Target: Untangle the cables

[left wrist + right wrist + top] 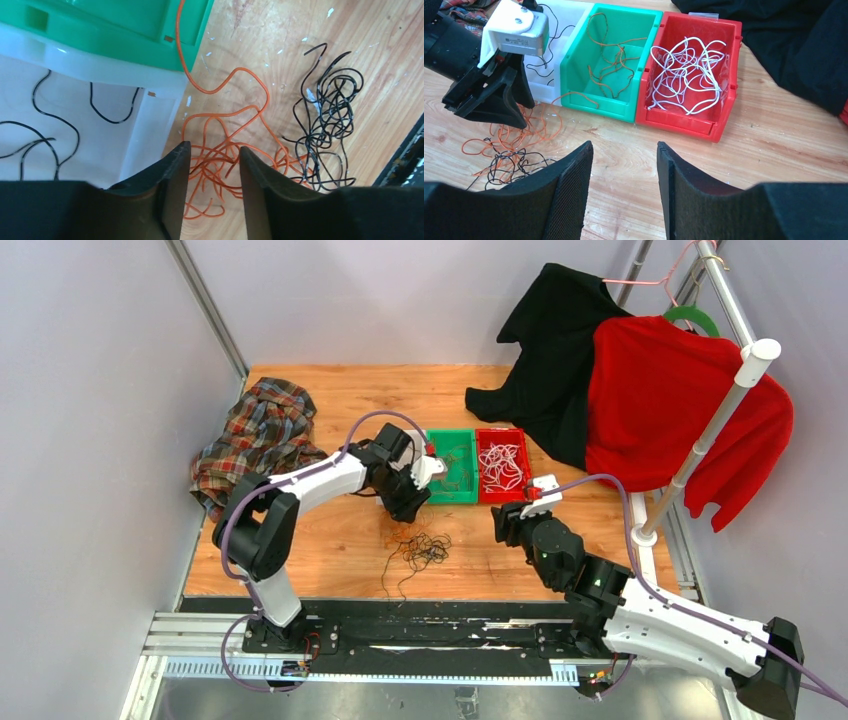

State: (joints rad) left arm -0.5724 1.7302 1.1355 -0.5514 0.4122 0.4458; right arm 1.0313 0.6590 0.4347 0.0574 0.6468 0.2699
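A loose tangle of cables lies on the wooden table in front of the bins: orange strands with black strands to their right. In the top view the same pile sits at the table's middle front. My left gripper is open and low over the orange strands, several of which pass between its fingers. One orange strand runs up over the green bin's lip. My right gripper stands open over bare wood, nothing between its fingers. White cables fill the red bin.
A white bin with black wires stands left of the green bin, which holds orange wire. A plaid shirt lies at the back left. Black and red garments hang on a white rack at the right.
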